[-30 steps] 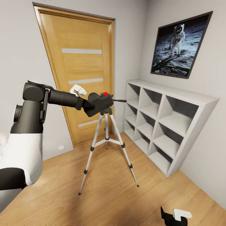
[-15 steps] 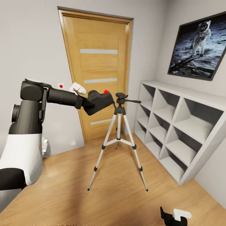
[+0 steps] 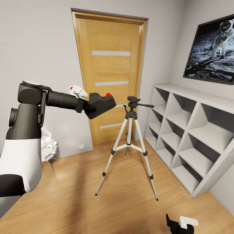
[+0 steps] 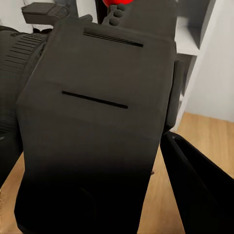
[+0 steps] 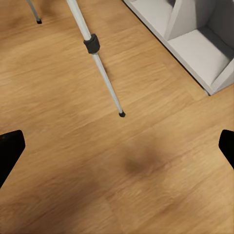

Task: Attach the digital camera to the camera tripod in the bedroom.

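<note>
My left gripper (image 3: 94, 107) is shut on the digital camera (image 3: 101, 104), a matte-black box with a red button on top, held at about tripod-head height. Up close in the left wrist view the camera (image 4: 92, 122) sits between the fingers (image 4: 200, 185). The camera tripod (image 3: 130, 146) stands on the wood floor in front of the oak door, its black head and pan handle (image 3: 138, 102) a short way right of the camera, not touching it. My right gripper (image 3: 180, 224) hangs low at the front right, open over bare floor; one silver tripod leg (image 5: 100, 68) crosses the right wrist view.
White cube shelving (image 3: 195, 136) lines the right wall under a framed astronaut picture (image 3: 211, 52). The oak door (image 3: 110, 81) with grey stripes is behind the tripod. A small white piece of furniture (image 3: 48, 149) stands at the left wall. Open plank floor lies in front.
The whole view has swung left, so door, tripod and shelving sit further right in the picture. The camera, over the tripod head a second ago, now sits left of it with a gap.
</note>
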Robot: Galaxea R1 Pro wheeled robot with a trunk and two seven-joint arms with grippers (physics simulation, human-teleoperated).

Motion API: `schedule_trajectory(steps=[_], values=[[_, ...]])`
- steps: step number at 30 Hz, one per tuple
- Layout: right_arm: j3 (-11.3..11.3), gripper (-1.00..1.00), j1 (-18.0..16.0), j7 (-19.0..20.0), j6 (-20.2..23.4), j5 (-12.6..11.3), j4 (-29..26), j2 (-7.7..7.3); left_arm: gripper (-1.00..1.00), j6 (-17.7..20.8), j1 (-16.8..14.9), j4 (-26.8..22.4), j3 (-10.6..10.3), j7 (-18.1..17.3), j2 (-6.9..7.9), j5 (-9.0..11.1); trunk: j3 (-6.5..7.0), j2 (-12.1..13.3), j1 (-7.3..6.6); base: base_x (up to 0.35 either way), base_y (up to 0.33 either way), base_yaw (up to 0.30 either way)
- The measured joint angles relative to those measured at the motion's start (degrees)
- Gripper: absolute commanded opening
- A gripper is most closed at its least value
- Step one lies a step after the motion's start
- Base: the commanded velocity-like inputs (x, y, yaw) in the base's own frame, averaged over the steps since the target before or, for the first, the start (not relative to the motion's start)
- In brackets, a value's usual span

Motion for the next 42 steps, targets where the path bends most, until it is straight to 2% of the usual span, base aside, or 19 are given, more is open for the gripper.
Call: schedule_trajectory(steps=[13,24,27,29,37,38,42], values=[[-0.01,1.00,0.00,0.00,0.00,0.04,0.01,0.00,-1.00,0.00,0.07,-0.11,0.00,0.00,0.06,0.02,0.00,0.00,-0.01,0.024,-0.013,0.005],[0.05,1.00,0.12,0.37,-0.08,0.05,0.03,-0.02,-1.00,0.00,0.08,-0.11,0.02,-0.01,0.07,0.01,0.00,0.00,-0.03,0.208,-0.166,0.000],[0.16,1.00,0.41,1.48,-0.14,0.07,0.05,-0.02,-1.00,0.00,0.08,-0.11,0.01,-0.01,0.08,0.01,0.00,0.00,-0.03,0.246,-0.199,0.000],[0.21,1.00,0.67,2.66,-0.17,0.12,0.04,-0.01,-1.00,0.00,0.08,-0.11,0.01,-0.01,0.08,0.01,0.00,0.00,-0.03,0.246,-0.196,0.000],[0.53,1.00,1.95,13.05,-0.45,0.55,0.03,-0.23,-1.00,0.00,0.08,-0.18,0.01,0.00,0.07,0.01,0.00,0.00,-0.01,0.139,-0.108,0.000],[0.65,1.00,2.12,15.35,-0.53,0.69,0.02,-0.36,-1.00,0.00,0.07,-0.20,0.04,0.00,0.08,0.00,0.00,0.00,0.00,0.038,-0.030,0.000],[0.74,1.00,2.33,18.35,-0.60,0.83,0.02,-0.64,-1.00,0.00,0.07,-0.25,0.01,0.00,0.12,0.01,0.00,0.00,0.00,0.023,-0.018,0.000]])
